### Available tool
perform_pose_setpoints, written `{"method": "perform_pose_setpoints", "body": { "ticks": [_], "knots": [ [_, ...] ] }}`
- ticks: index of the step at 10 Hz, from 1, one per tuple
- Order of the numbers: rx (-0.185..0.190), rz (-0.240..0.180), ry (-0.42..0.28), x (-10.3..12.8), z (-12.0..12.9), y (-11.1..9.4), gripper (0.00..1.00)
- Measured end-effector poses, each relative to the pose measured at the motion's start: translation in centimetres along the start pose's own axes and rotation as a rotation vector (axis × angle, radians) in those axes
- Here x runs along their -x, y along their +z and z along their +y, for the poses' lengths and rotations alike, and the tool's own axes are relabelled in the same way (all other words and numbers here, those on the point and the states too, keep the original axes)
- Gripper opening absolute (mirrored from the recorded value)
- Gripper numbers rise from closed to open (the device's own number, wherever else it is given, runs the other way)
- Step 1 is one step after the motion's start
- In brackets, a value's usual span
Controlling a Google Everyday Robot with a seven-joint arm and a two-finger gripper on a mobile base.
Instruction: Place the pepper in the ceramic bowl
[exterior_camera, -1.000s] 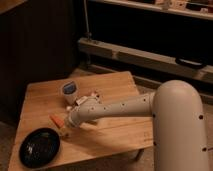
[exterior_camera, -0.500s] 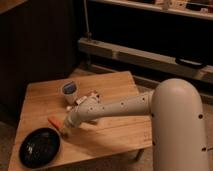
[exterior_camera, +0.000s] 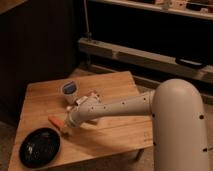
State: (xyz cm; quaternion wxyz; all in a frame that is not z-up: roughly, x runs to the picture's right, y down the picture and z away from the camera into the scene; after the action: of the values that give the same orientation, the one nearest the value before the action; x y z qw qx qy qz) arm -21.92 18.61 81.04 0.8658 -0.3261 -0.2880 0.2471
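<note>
The small orange-red pepper point(exterior_camera: 55, 120) is at the front left of the wooden table point(exterior_camera: 115, 132), just above the rim of the black glossy ceramic bowl point(exterior_camera: 39, 147). My gripper point(exterior_camera: 65, 128) is at the end of the white arm, at the pepper's right end and just up and right of the bowl. It holds the pepper. The bowl looks empty.
A small white cup with a blue top point(exterior_camera: 70, 92) stands behind the arm. A white boxy object point(exterior_camera: 91, 96) lies next to it, partly hidden by the arm. The table's front edge runs just below the bowl. Dark shelving stands behind the table.
The arm's end and the pepper have shifted only slightly near the bowl's rim. The bowl and the cup have not moved.
</note>
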Motion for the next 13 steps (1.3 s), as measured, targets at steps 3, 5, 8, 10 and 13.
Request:
{"method": "perform_pose_setpoints", "body": {
  "ticks": [3, 5, 8, 10, 13],
  "knots": [
    [-0.015, -0.088, -0.006, 1.8, -0.5, -4.3, 0.33],
    [0.044, -0.159, -0.064, 4.1, 0.6, -6.3, 0.33],
    [0.193, -0.192, -0.206, 6.8, 6.0, -6.4, 0.33],
    [0.307, -0.171, -0.339, 8.4, 11.2, -5.6, 0.33],
    [0.476, -0.051, -0.509, 8.7, 14.8, -4.7, 0.49]
  ]
}}
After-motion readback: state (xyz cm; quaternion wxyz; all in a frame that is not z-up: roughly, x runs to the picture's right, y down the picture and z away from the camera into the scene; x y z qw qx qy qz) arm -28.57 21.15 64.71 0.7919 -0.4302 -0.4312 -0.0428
